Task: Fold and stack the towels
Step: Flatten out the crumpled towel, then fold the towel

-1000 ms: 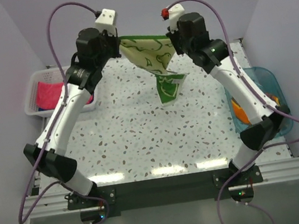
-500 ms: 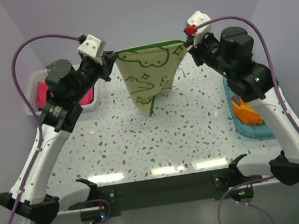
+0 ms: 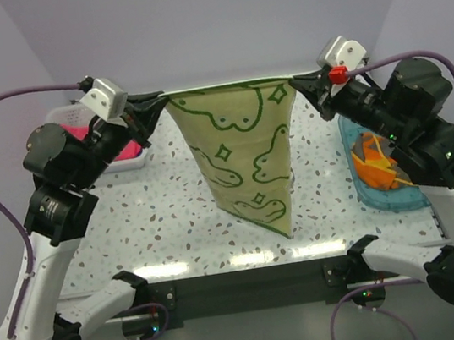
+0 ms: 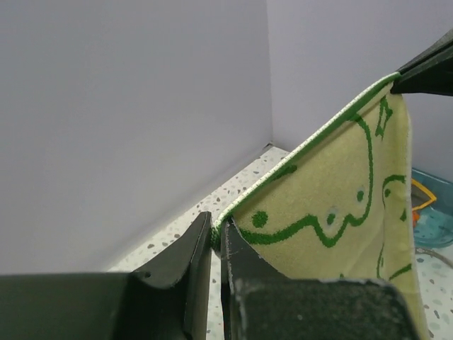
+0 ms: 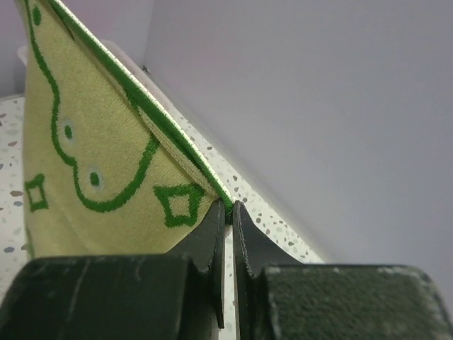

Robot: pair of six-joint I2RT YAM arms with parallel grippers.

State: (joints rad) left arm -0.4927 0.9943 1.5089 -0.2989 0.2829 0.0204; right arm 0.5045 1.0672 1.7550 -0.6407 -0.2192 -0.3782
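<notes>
- Nearest me, the speckled white tabletop [image 3: 158, 223] lies below both sets of fingers. The hanging cloth covers a strip of it down the middle.
- The green-and-yellow patterned rectangular towel [image 3: 246, 154] hangs between the two grippers. Its top hem is pulled into a straight line from one set of fingers to the other. Its lower part narrows to a point well beneath them, and I can't tell whether that tip touches the tabletop.
- The left gripper [image 3: 164, 101] has its dark fingers pressed together on the towel's left top corner. In the left wrist view the same fingers [image 4: 216, 230] nip the green hem, and the towel [image 4: 333, 205] runs away from them and is cut off at the bottom edge.
- The right gripper [image 3: 293, 83] pinches the opposite top corner. From its own wrist, the fingers [image 5: 226, 209] close on a thin fold of hem, with the towel [image 5: 92, 163] spreading left of them. The corner itself is hidden between the pads.
- Behind and below the left fingers sits a white slotted plastic basket [image 3: 65, 117], mostly hidden by the arm. A sliver of plain pink towel [image 3: 127, 151] shows inside it.
- Below the right fingers, a clear blue plastic tub [image 3: 385, 196] peeks out from behind the arm. It holds a crumpled orange item [image 3: 371, 161] that I cannot identify.
</notes>
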